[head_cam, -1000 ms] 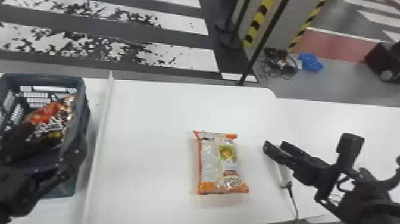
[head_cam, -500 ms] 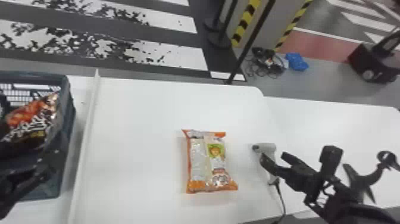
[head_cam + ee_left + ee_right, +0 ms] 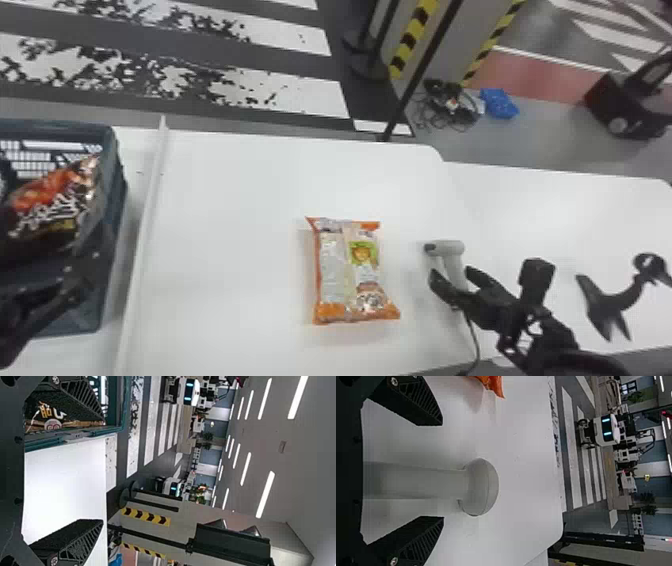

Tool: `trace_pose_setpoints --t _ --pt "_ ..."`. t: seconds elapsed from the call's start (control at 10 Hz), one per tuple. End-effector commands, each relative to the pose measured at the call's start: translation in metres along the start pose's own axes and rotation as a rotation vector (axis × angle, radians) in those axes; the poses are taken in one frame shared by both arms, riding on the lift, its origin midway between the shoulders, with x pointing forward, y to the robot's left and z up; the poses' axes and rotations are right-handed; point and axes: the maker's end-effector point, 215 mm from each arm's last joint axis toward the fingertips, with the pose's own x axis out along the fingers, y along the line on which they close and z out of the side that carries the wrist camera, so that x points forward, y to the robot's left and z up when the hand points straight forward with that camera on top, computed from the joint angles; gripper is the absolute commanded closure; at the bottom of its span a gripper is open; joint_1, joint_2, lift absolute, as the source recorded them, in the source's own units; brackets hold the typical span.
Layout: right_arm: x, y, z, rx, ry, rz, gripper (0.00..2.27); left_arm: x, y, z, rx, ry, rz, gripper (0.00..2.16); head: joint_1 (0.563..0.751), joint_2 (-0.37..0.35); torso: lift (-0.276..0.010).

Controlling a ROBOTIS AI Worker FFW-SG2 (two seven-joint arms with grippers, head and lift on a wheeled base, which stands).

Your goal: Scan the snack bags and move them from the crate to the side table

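**Around the scanner's handle, our right gripper [image 3: 442, 470] stands spread, nothing clasped**

By the tabletop's [image 3: 225, 200] right edge, we have the handle of the scanner [image 3: 482, 487] between our fingers, a gap on either side. To take it well, we should centre on the grip, close evenly below the head and leave slack in the cable [image 3: 472, 340], which runs to the near edge; an uneven close could twist the scanner. The orange snack bag [image 3: 350, 272] lies flat mid-tabletop. Past the raised strip [image 3: 145, 225] on the left, our left gripper [image 3: 102, 471] is at the crate [image 3: 60, 125], parted and empty; a dark snack bag [image 3: 55, 210] lies inside. Beyond the right edge spreads a second white table [image 3: 560, 215]; past the far edge, a striped floor [image 3: 300, 97].
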Motion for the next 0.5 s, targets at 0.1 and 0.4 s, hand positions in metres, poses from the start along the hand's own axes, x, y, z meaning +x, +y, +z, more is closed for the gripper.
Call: trace_pose_setpoints --t 0.1,0.4 --pt "0.008 0.0 -0.016 0.025 0.044 0.012 1.85 0.0 -0.001 -0.002 -0.003 0.008 -0.004 0.08 0.695 -0.35 -0.087" --pt "0.002 -0.008 0.002 0.104 0.012 0.008 2.22 0.001 -0.006 -0.001 -0.005 0.004 -0.015 0.08 0.695 -0.35 -0.087"
